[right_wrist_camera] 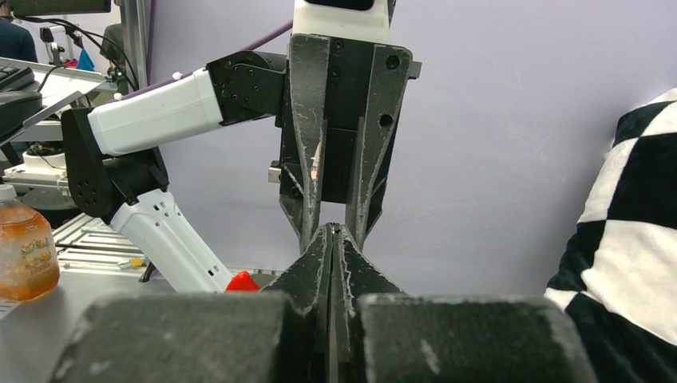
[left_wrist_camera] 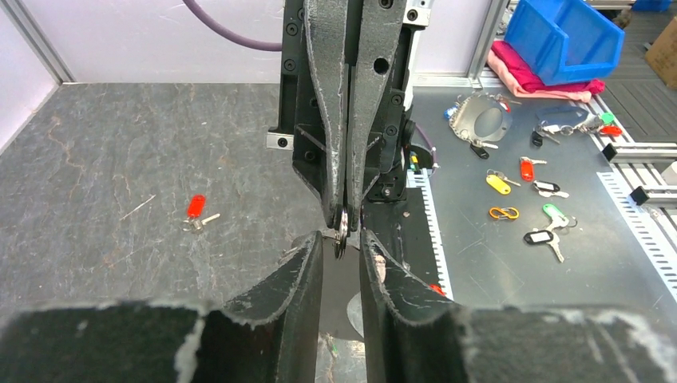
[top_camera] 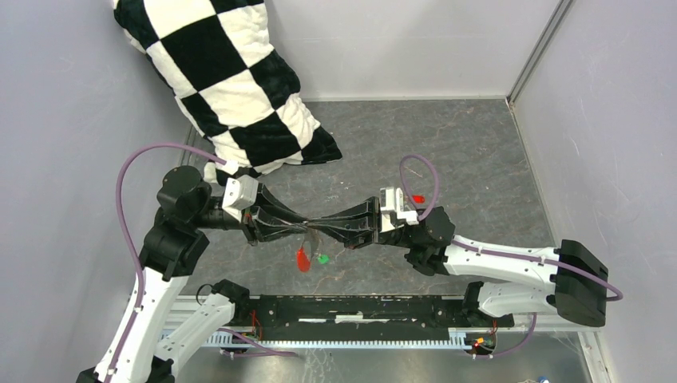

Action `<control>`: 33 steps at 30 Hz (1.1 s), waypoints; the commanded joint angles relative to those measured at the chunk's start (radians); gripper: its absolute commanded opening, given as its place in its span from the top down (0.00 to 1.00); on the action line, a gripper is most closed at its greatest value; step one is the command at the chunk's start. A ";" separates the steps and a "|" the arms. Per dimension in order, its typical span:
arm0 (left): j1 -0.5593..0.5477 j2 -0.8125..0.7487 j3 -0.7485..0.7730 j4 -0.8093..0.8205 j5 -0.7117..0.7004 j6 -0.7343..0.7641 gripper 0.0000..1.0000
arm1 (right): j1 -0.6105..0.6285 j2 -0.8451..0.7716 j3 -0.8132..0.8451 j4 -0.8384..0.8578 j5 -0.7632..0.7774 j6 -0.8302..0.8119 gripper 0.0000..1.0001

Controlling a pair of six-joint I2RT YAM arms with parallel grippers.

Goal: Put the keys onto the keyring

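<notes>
The two grippers meet tip to tip over the table's middle. My right gripper (top_camera: 321, 225) (left_wrist_camera: 344, 217) (right_wrist_camera: 331, 229) is shut on the thin silver keyring (left_wrist_camera: 342, 233), seen edge-on at its tips. The keyring's red tag (top_camera: 302, 259) and green tag (top_camera: 322, 258) hang below. My left gripper (top_camera: 308, 227) (left_wrist_camera: 342, 242) stands with its jaws apart on either side of the ring, and a gap shows on both sides. A red-headed key (left_wrist_camera: 195, 209) (top_camera: 415, 198) lies on the grey table beyond the right arm, with a small silver piece beside it.
A black-and-white checkered cushion (top_camera: 239, 88) (right_wrist_camera: 631, 239) leans in the back left corner. Grey walls close the table on three sides. Off the table, a metal bench holds several spare key tags (left_wrist_camera: 519, 191) and a blue bin (left_wrist_camera: 563, 32).
</notes>
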 commanded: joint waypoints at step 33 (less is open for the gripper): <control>-0.005 0.032 0.112 -0.230 0.104 0.182 0.65 | -0.021 0.004 0.007 0.139 -0.046 0.110 0.99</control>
